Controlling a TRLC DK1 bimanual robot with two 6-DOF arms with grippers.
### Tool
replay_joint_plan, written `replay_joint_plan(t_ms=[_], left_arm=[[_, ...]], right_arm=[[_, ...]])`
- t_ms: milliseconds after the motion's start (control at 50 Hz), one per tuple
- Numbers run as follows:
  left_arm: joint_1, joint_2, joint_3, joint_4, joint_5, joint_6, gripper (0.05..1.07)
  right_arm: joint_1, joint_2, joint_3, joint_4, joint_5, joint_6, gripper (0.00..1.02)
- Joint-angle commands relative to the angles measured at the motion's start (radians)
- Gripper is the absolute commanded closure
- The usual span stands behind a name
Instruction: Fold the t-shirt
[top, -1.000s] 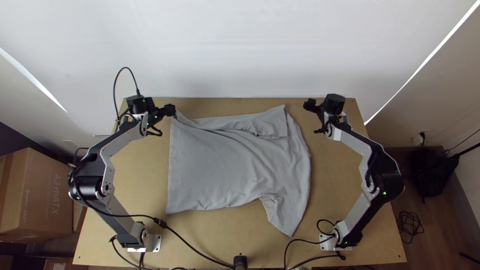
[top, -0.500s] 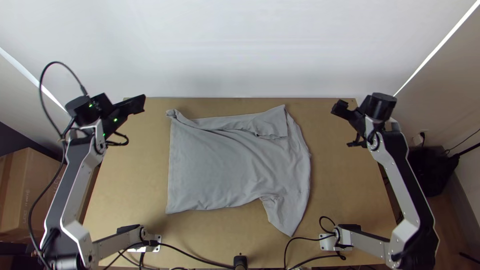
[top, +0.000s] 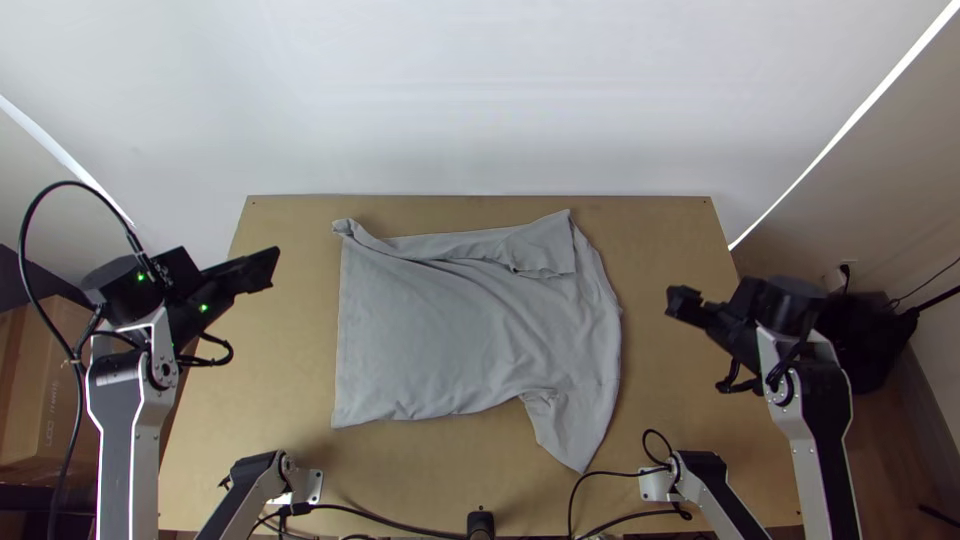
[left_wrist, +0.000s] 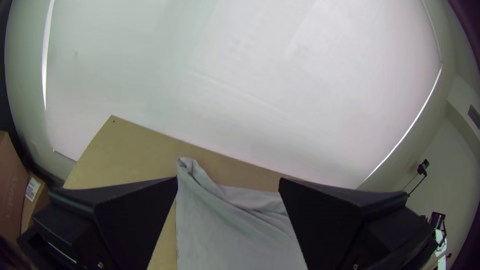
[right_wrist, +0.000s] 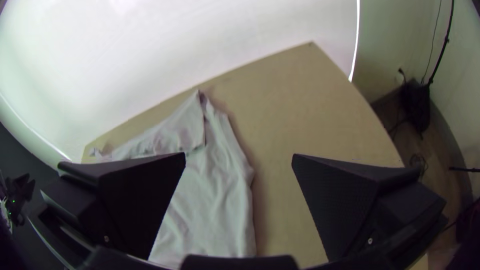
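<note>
Grey t-shirt spread unheld on the wooden table

The t-shirt is laid across the middle of the table, its body mostly flat but crossed by soft wrinkles. Along the far edge the cloth is partly turned over: a flap is folded down near the far right corner, and the far left corner is bunched into a small twist. On the near side, toward the right, a sleeve is pointed at the table's near edge, with creases gathered where it is joined to the body.

The left gripper is held up to the left of the t-shirt, apart from it. Its fingers are parted widely, with nothing clasped between them. The right gripper is held up to the right of the t-shirt, also apart from it. Its fingers are likewise spread well apart, and nothing is gripped. A cardboard box is placed beyond the table's left side.
</note>
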Motion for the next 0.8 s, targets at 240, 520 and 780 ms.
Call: replay_joint_plan(t_ms=[240,520,780], left_arm=[[-0.047,-0.136,-0.067,-0.043,0.010,-0.026,0.10],[-0.049,-0.137,-0.044,-0.055,0.008,-0.029,0.11],[-0.036,-0.125,-0.042,-0.063,0.004,-0.030,0.11]], right_arm=[[0.020,0.160,-0.099,-0.237,-0.154,0.026,0.04],[-0.001,0.295,-0.237,-0.242,-0.231,-0.051,0.10],[-0.009,0.393,-0.291,-0.207,-0.260,-0.125,0.24]])
